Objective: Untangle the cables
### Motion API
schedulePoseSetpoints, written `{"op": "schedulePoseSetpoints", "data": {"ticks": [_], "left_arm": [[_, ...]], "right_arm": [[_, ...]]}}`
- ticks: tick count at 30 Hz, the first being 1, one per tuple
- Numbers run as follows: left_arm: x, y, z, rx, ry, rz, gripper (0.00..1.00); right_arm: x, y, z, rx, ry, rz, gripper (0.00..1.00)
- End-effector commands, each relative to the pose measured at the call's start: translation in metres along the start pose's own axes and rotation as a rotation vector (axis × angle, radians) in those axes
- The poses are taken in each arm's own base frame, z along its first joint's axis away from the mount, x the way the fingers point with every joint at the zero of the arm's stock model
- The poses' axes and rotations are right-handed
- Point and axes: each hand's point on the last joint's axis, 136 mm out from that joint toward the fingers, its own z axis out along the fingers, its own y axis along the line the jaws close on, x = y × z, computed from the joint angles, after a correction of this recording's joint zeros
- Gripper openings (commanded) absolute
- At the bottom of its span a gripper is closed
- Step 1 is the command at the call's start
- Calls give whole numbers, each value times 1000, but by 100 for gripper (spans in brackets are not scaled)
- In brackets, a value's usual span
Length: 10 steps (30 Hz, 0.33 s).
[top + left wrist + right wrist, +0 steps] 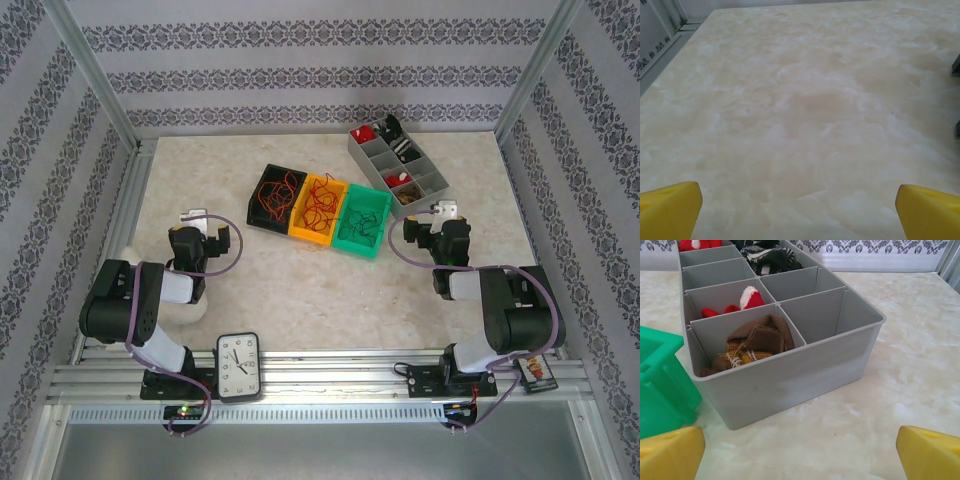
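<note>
Clock (238,366) sits closest, on the front rail, numbers too small to read. Left gripper (797,212) is spread wide over bare table (800,100), holding nothing. Cables (320,205) are curly clumps with no clear heading, spread left to right across the black bin (258,200), orange bin (310,236) and green bin (355,248). Right gripper (800,452) gapes empty too, facing the grey tray (790,385), with a brown knit piece (757,342) in its nearest compartment.

3 bins (310,236), 1 tray (372,168), 1 clock (238,367)
</note>
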Motion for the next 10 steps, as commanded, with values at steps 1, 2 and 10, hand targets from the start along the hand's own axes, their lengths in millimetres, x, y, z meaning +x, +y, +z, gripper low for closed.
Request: {"op": "schedulePoseSetpoints", "data": {"ticks": [1, 2, 10], "left_arm": [[-18, 0, 0, 19, -69, -36, 100], [-19, 0, 0, 18, -81, -33, 100], [-18, 0, 1, 18, -68, -35, 100]], "right_arm": [[-10, -3, 1, 6, -33, 4, 98], [-11, -3, 1, 1, -32, 11, 98], [-10, -3, 0, -1, -34, 6, 98]]}}
